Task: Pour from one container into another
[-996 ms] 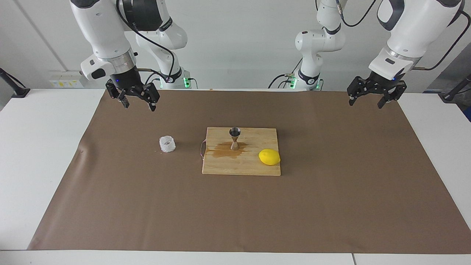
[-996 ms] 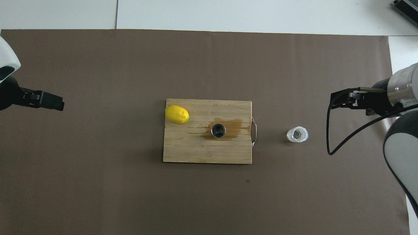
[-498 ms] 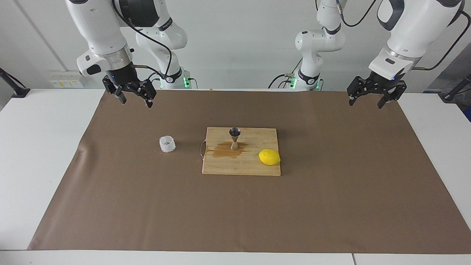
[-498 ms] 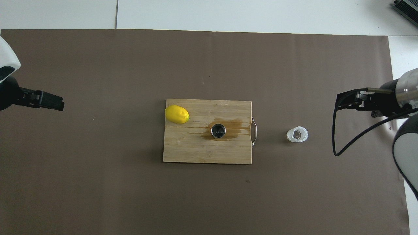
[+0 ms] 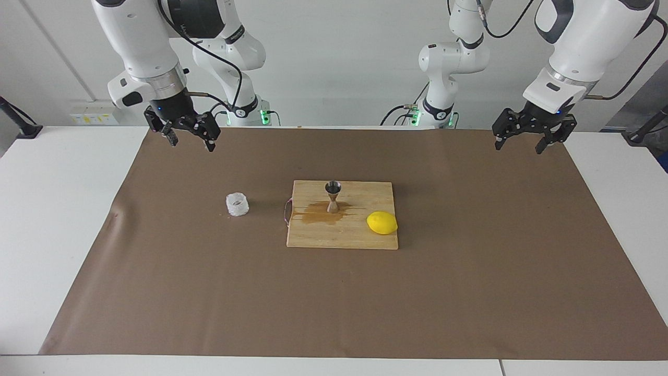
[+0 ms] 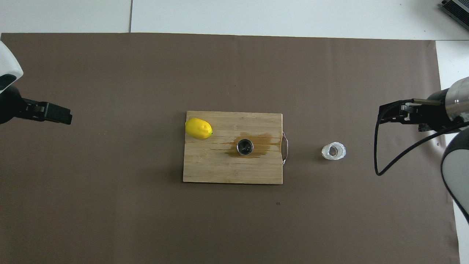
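The squat whitish crinkled cup (image 5: pixel 237 204) stands upright on the brown paper, beside the cutting board toward the right arm's end. The steel hourglass jigger (image 5: pixel 333 196) stands upright on the wooden board (image 5: pixel 342 237), in a brown wet stain (image 5: pixel 314 213). From above, the cup (image 6: pixel 333 151) and the jigger's round mouth (image 6: pixel 244 146) both show. My right gripper (image 5: pixel 191 143) hangs open and empty over the paper at the right arm's end, well apart from the cup. My left gripper (image 5: pixel 519 147) waits open and empty over the paper at the left arm's end.
A yellow lemon (image 5: pixel 382 223) lies on the board's corner toward the left arm's end. The board has a thin wire handle (image 5: pixel 286 213) on the side facing the cup. The brown paper (image 5: pixel 469 292) covers most of the white table.
The right gripper has barely moved. The left arm, cup and jigger have not moved.
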Controlling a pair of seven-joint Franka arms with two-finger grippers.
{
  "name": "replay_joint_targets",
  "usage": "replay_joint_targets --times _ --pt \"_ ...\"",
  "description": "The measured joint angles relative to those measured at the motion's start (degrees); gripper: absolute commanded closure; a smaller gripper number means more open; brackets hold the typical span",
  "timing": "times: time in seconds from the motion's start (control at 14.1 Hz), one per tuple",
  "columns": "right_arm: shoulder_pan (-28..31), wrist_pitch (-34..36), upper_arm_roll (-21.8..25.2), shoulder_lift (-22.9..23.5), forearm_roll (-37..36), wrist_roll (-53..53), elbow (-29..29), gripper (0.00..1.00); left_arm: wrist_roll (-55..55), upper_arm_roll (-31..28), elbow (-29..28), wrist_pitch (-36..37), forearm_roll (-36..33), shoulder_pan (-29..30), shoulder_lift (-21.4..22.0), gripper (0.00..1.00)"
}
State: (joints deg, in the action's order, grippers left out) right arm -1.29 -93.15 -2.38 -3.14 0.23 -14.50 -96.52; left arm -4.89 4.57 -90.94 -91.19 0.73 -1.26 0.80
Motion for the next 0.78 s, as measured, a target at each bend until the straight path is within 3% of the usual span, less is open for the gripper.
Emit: replay_joint_targets --times 0.78 --pt "-0.02 1.09 -0.02 0.0 0.0 3.73 0.02 0.0 0.0 0.0 -0.01 0.0 0.0 0.0 0.0 0.0"
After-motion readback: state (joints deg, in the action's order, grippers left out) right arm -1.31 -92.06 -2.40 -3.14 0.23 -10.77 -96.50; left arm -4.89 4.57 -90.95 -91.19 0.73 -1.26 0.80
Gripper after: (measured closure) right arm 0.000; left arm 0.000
